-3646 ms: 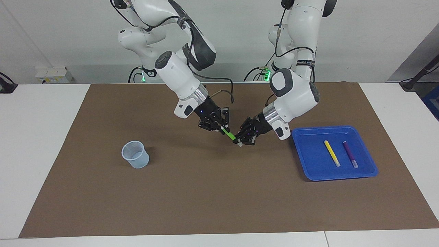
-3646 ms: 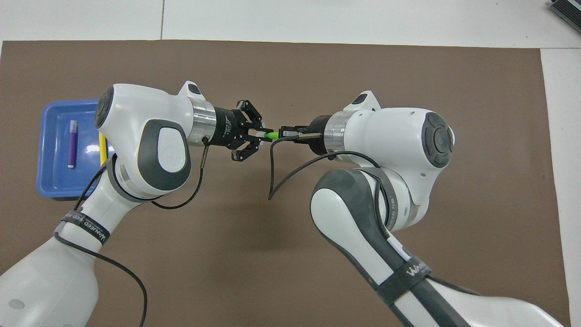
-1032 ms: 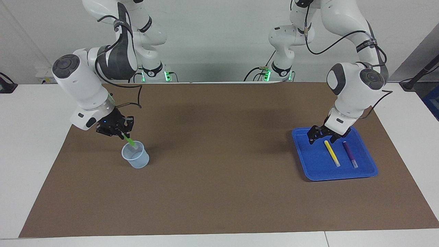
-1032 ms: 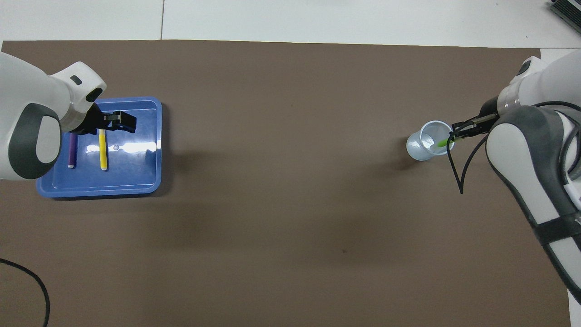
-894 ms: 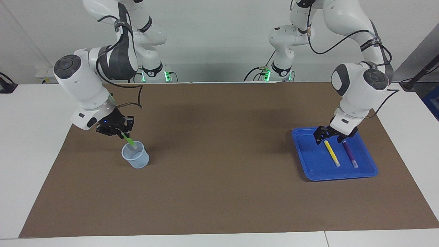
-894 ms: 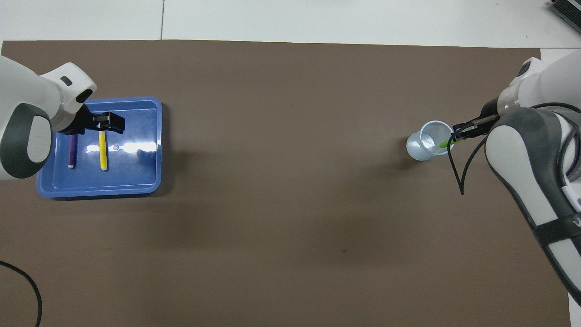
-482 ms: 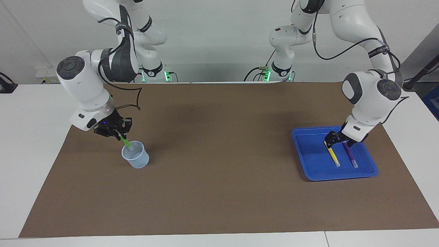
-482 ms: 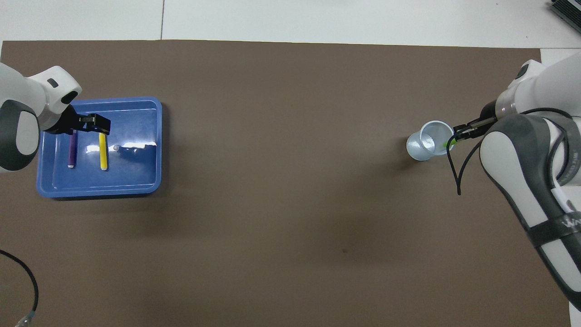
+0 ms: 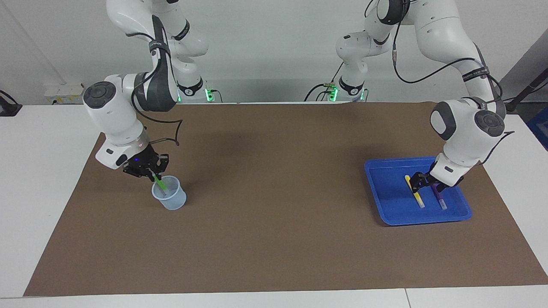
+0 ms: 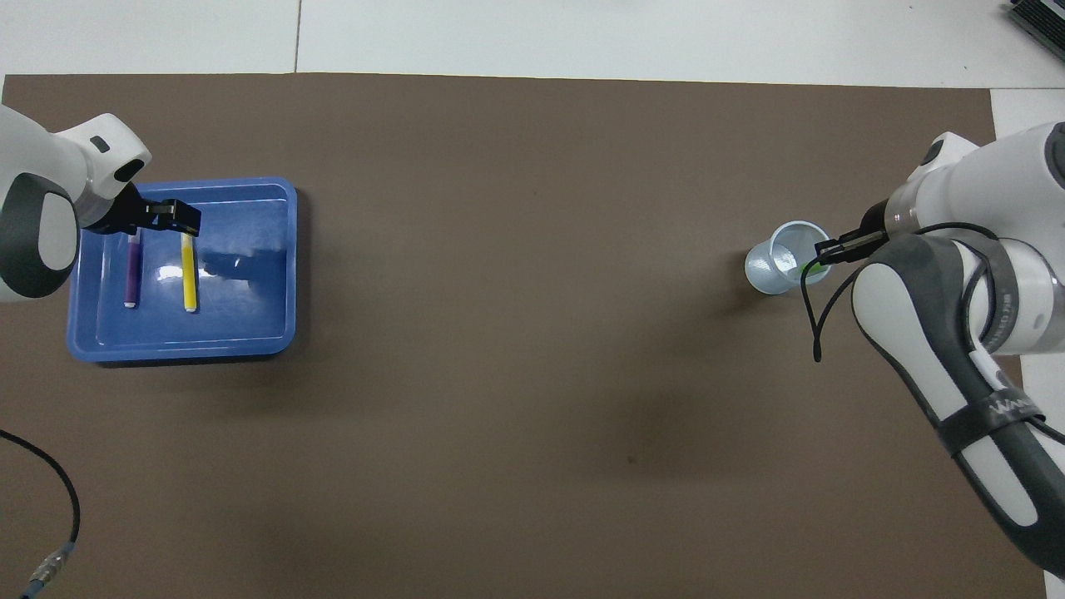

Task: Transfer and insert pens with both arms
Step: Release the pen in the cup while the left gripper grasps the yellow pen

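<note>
A: While the right end effector (image 9: 152, 173) sits over the cup (image 9: 169, 199), what is it clamped on?
B: The green pen (image 9: 159, 182), tilted, lower end inside the cup.
A: And the left end effector (image 9: 421, 183)?
B: Low over the yellow pen (image 9: 414, 191) in the blue tray (image 9: 387, 201); fingers wide apart. The purple pen (image 9: 439, 194) lies beside the yellow one.

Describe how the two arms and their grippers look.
Both arms are glossy white rounded segments with dark grey joint patches, loose black cables and black lettered straps. The left gripper and right gripper are black two-finger units on silver wrist rings.
</note>
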Available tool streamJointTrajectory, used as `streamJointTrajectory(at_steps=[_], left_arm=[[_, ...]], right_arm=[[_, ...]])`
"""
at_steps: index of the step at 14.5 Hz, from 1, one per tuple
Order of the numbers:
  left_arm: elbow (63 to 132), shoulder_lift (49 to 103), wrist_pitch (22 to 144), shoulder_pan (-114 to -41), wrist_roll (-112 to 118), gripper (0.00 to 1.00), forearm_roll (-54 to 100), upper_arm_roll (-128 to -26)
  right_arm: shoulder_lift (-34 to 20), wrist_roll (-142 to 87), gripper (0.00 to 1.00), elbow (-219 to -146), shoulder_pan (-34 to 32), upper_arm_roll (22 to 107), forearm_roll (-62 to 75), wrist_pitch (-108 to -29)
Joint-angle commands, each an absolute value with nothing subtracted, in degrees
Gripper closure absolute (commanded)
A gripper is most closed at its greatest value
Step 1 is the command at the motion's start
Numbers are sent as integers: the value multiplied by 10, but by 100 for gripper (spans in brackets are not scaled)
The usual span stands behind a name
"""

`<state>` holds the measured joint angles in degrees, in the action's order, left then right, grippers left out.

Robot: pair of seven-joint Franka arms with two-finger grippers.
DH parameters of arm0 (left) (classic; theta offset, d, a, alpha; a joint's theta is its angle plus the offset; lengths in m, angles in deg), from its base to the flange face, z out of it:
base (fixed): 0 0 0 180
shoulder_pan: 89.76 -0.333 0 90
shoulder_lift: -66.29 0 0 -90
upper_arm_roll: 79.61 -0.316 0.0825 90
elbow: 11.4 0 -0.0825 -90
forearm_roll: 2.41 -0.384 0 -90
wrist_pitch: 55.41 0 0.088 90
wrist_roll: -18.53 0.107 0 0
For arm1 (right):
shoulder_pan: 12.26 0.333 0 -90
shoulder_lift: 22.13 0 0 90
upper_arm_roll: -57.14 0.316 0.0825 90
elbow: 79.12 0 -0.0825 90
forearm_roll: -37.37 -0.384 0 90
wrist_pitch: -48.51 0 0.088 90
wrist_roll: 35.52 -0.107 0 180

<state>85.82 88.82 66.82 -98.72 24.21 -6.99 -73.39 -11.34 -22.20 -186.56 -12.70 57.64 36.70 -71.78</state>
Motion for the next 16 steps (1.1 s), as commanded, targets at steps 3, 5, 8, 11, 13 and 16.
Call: streamJointTrajectory(at_steps=[3, 5, 8, 11, 13, 16], left_arm=[[852, 911, 702, -1000, 249, 18, -81, -729], [854, 912, 708, -1000, 249, 20, -81, -730], [893, 905, 720, -1004, 250, 23, -81, -730], [921, 901, 740, -1018, 251, 25, -81, -730], [934, 896, 741, -1019, 251, 30, -81, -730], [936, 894, 736, -1018, 250, 36, -81, -729]], right_arm=[[-113, -216, 100, -1886, -142, 581, 378, -757], [-110, -216, 100, -1886, -144, 581, 378, -758], [-110, -217, 27, -1885, -145, 582, 375, -757], [-110, -221, 0, -1876, -143, 582, 368, -749], [-116, -230, 0, -1861, -140, 583, 368, -727], [-129, -244, 0, -1820, -139, 584, 360, -650]])
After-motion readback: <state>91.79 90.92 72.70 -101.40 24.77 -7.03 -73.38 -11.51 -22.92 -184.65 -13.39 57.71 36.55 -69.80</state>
